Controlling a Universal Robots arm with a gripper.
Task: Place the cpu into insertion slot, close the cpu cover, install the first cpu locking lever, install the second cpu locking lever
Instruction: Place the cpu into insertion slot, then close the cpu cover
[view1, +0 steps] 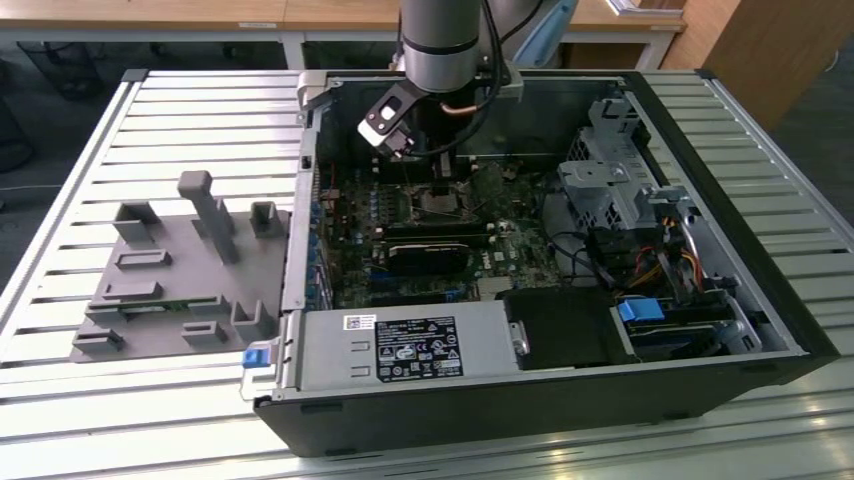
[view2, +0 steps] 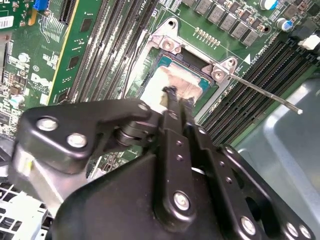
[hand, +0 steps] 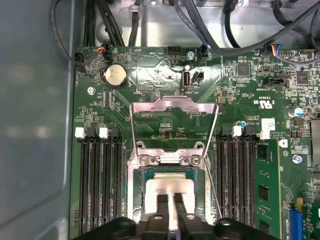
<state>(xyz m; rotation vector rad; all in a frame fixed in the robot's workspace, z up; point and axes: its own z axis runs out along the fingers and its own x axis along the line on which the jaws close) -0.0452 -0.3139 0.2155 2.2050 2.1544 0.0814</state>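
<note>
Looking through the exterior view first, I see the silver arm (view1: 447, 40) reaching down into the open black computer case (view1: 561, 415), which lies on the slatted metal worktop (view1: 174, 120). The black two-fingered gripper (view1: 445, 185) hangs over the middle of the green motherboard (view1: 400, 280). A grey moulded fixture (view1: 174, 270) sits well apart, toward the exterior view's left. The silver power supply box (view1: 334, 350) carries a black label (view1: 414, 350) dense with print.

In the second wrist view, the gripper (view2: 176, 97) has its fingers drawn narrow, almost together. Their tips are down at the near edge of the cpu (view2: 172, 80), a small flat square chip with its dull silver-grey top facing up. I cannot tell whether they pinch anything. The cpu lies flat inside the insertion slot (view2: 185, 57), a dark square socket with a silver rim. A thin steel locking lever (view2: 260, 90) sticks out free from the slot's corner, slanting over the long black memory slots (view2: 272, 60).

In the first wrist view, the cpu (hand: 170, 185) sits square with the insertion slot (hand: 134, 195), its edges parallel to the rim. The gripper (hand: 173, 200) is at its near edge. The cpu cover (hand: 172, 103), a thin silver frame plate with a window through its middle, stands swung open on its hinge. It stretches away from the slot toward the round coin cell (hand: 115, 75). The locking lever (hand: 213, 192) runs alongside the slot. White lettering dots the board around the socket.
</note>
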